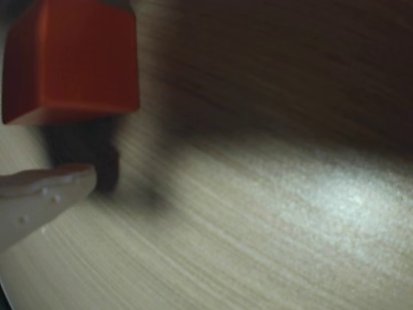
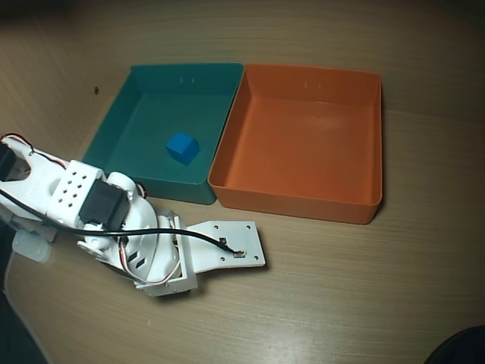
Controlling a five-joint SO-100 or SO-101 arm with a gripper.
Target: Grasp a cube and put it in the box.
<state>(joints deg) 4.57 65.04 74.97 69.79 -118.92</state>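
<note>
In the wrist view the orange cube (image 1: 71, 64) fills the top left corner, sharp against a blurred table, with a dark shadow below it. My gripper (image 1: 77, 139) looks shut on the cube. One white fingertip (image 1: 61, 184) shows at the lower left; the other finger is out of frame. The overhead view hides the cube and the fingers under my white wrist plate (image 2: 223, 246) at the lower left. The box (image 2: 299, 196), a shallow orange tray, stands empty up and to the right of the arm.
A teal-green tray (image 2: 114, 125) touches the box's left wall and holds a small blue cube (image 2: 183, 147). The arm's base (image 2: 34, 189) and cables sit at the left table edge. Bare wood lies in front of the trays.
</note>
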